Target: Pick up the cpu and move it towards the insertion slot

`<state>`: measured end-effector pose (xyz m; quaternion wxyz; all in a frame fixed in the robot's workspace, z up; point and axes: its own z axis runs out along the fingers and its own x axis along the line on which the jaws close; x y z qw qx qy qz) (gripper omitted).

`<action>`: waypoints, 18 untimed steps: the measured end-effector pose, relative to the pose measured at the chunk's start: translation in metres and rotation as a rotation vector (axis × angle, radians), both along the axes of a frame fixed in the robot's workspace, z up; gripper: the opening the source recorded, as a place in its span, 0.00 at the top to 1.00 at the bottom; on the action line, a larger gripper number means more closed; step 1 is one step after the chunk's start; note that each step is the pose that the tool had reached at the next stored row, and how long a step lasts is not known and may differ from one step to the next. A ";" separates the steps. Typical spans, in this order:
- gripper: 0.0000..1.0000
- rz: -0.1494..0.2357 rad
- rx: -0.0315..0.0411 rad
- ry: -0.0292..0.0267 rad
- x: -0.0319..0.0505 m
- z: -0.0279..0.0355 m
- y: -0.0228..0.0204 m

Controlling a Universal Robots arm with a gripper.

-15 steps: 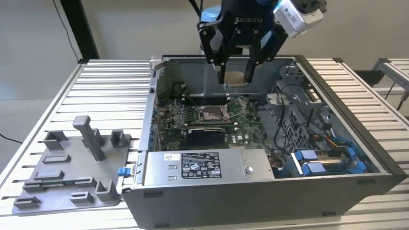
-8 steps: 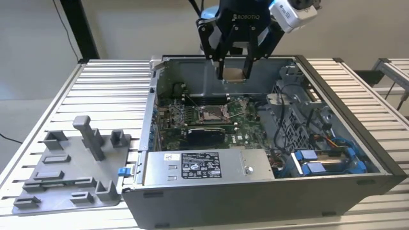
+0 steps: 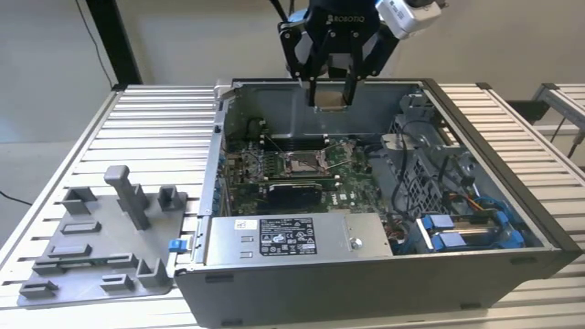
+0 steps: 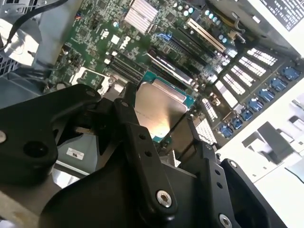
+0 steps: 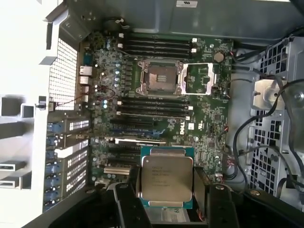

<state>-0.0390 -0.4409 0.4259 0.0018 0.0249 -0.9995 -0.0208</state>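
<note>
My gripper (image 3: 331, 94) hangs over the open computer case, shut on the cpu (image 3: 331, 101), a thin square chip held by two opposite edges. In both wrist views the cpu (image 5: 166, 176) (image 4: 159, 108) shows a pale silver top with a green rim between the black fingers (image 5: 129, 192). The insertion slot (image 3: 302, 163) lies on the green board below and farther from the exterior camera than the gripper. Its silver frame stands open around a brownish-grey centre (image 5: 159, 78), with the lid (image 5: 199, 78) folded to the side. The cpu is well above the board and apart from the slot.
A grey tray with plastic blocks (image 3: 101, 240) sits on the slatted table at the exterior view's left. Inside the case are a power supply (image 3: 283, 236), blue drive brackets (image 3: 466, 229), loose cables (image 3: 416, 147) and long memory slots (image 5: 154, 107). The case walls (image 3: 494, 144) rise around the board.
</note>
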 end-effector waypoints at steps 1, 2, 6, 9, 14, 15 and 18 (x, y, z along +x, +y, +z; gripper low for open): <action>1.00 -0.001 0.0000 -0.0006 -0.0017 -0.0003 0.0014; 1.00 -0.002 0.0001 -0.0012 -0.0036 -0.0006 0.0029; 1.00 -0.003 0.0001 -0.0024 -0.0079 -0.0017 0.0102; 1.00 -0.004 0.0001 -0.0023 -0.0087 -0.0022 0.0181; 1.00 -0.005 0.0000 -0.0024 -0.0105 -0.0029 0.0300; 1.00 -0.005 0.0001 -0.0024 -0.0110 -0.0030 0.0323; 1.00 -0.005 0.0001 -0.0024 -0.0122 -0.0033 0.0395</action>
